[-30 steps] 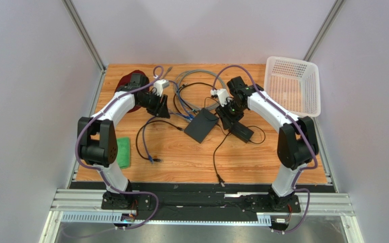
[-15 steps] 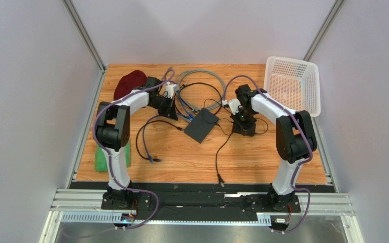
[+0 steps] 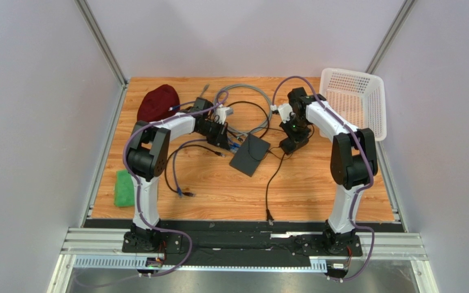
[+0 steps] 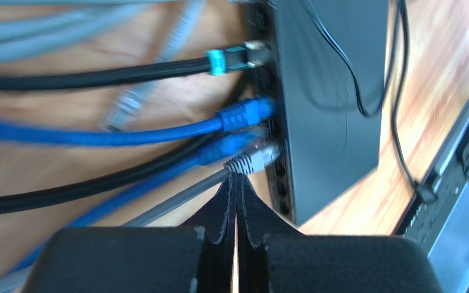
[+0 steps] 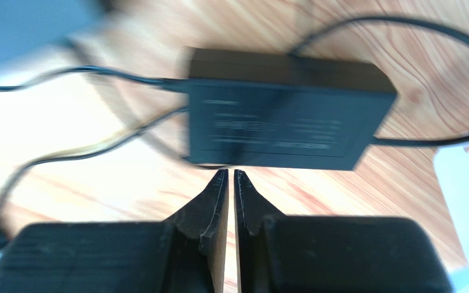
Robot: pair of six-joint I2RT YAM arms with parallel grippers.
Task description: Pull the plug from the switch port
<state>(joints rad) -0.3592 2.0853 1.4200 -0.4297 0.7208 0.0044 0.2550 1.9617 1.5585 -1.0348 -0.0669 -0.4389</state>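
Nearest the arm bases, a green cloth [image 3: 124, 188] lies well to the near left of the switch [image 3: 250, 154]. It plays no part in the job.

The switch lies flat about mid-bench. Its long axis runs near to far and leans right at the far end. Its socket face looks left, toward the left arm. Every plug's long axis therefore lies crosswise to the switch body, with the cables leading off leftward, so I judge a pull has to go straight left, away from that face.

That explains the left gripper [image 4: 237, 183], which sits just left of the switch with its nose aimed at the sockets. Its jaws are pressed together with nothing between them. The tips are right at the grey plug [image 4: 252, 159], the nearest occupied socket in the wrist view, though I cannot tell whether they touch it. Beyond it along the same face sit two blue plugs [image 4: 243, 113] and a black teal-collared plug [image 4: 237, 58]. They are closely packed, so opening around one alone looks tight.

Just right of the switch, the right gripper [image 5: 231, 177] hangs over the power adapter [image 5: 286, 116]. Its jaws are closed and empty, and they are pointed at the brick's near side, probably ready to steady things.

Far right of the switch stands a white basket [image 3: 353, 104].
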